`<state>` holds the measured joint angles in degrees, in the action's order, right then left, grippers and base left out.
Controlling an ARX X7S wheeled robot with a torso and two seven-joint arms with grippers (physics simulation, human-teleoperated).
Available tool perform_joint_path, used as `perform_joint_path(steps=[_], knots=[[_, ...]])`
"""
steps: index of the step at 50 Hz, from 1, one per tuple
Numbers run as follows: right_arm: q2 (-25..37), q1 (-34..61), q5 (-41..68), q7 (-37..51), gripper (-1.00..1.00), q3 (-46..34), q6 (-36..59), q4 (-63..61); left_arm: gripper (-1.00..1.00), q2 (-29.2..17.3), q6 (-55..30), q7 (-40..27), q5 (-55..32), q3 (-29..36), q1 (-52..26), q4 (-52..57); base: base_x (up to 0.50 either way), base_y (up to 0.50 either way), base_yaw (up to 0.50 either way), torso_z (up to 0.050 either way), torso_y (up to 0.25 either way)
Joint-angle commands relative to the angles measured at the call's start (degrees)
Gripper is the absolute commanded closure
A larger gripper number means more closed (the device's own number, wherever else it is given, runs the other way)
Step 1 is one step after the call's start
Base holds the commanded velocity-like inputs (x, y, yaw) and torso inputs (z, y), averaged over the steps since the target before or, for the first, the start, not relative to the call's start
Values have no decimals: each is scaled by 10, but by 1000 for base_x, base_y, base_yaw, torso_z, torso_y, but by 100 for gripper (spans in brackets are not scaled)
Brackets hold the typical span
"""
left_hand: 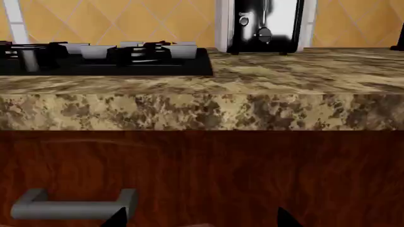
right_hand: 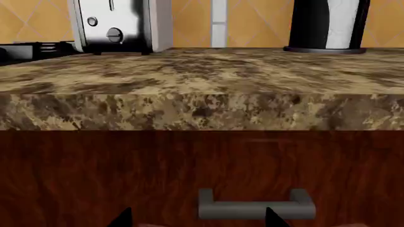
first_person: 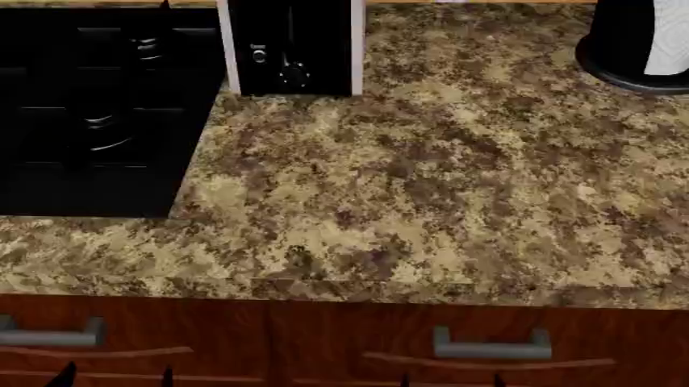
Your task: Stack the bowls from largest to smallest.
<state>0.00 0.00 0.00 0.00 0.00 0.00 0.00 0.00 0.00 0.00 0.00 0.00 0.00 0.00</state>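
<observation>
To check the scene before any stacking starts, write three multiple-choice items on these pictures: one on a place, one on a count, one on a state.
1. Where does the toaster stand?
A. On the cooktop
B. At the back of the counter, just beside the cooktop
C. At the counter's front edge

2. How many bowls show in any view?
A. Two
B. One
C. None

3. How are the left claw and right claw?
A. Both open, holding nothing
B. Left shut on a drawer handle
C. Both shut on a bowl

Answers:
1 B: the head view shows it on the stone next to the cooktop's edge.
2 C: only appliances and bare stone appear.
3 A: each pair of tips stands apart with nothing between, low before the drawers.
</observation>
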Motion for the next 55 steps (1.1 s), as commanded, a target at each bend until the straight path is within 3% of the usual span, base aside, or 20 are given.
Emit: perform_joint_path(steps=[1, 17, 20, 21, 27, 34, 39, 44, 46, 48, 51, 55], knots=[[7, -2, 7, 9, -100, -9, 5, -7, -100, -4, -10, -5, -4, 5, 3, 14, 0, 0, 0, 0, 0], [32, -2, 29, 40, -100, -38, 9, -6, -100, -31, 14, -36, -31, 35, 1, -11, 0, 0, 0, 0, 0], [34, -2, 31, 42, -100, -40, 9, -6, -100, -32, 8, -42, -32, 36, 2, -9, 0, 0, 0, 0, 0], [6, -3, 3, 9, -100, -7, 10, -6, -100, -5, 2, -13, -3, 5, 3, -7, 0, 0, 0, 0, 0], [18, 6, 27, 25, -100, -15, 16, 4, -100, -18, -2, -35, -14, 18, 2, -6, 0, 0, 0, 0, 0], [30, -8, 30, 50, -100, -19, 43, -59, -100, -28, -23, -53, -29, 20, 3, 24, 0, 0, 0, 0, 0], [51, -5, 44, 68, -100, 9, 116, -171, -100, -44, -141, -63, -59, 9, 14, 193, 0, 0, 0, 0, 0], [73, -3, 72, 85, -100, 34, 258, -373, -100, -71, -272, -71, -97, -10, 14, 365, 0, 0, 0, 0, 0], [91, 0, 62, 89, -100, 33, 294, -432, -100, -87, -404, -84, -138, -35, -17, 485, 0, 0, 0, 0, 0], [95, 9, 85, 88, -100, 52, 336, -466, -100, -93, -480, -86, -178, -63, -38, 541, 0, 0, 0, 0, 0], [104, 22, 110, 83, -100, 69, 386, -495, -100, -106, -575, -99, -247, -113, -76, 599, 0, 0, 0, 0, 0], [114, 33, 127, 83, -100, 83, 436, -522, -100, -147, -588, -148, -312, -128, -88, 592, 0, 0, 0, 0, 0]])
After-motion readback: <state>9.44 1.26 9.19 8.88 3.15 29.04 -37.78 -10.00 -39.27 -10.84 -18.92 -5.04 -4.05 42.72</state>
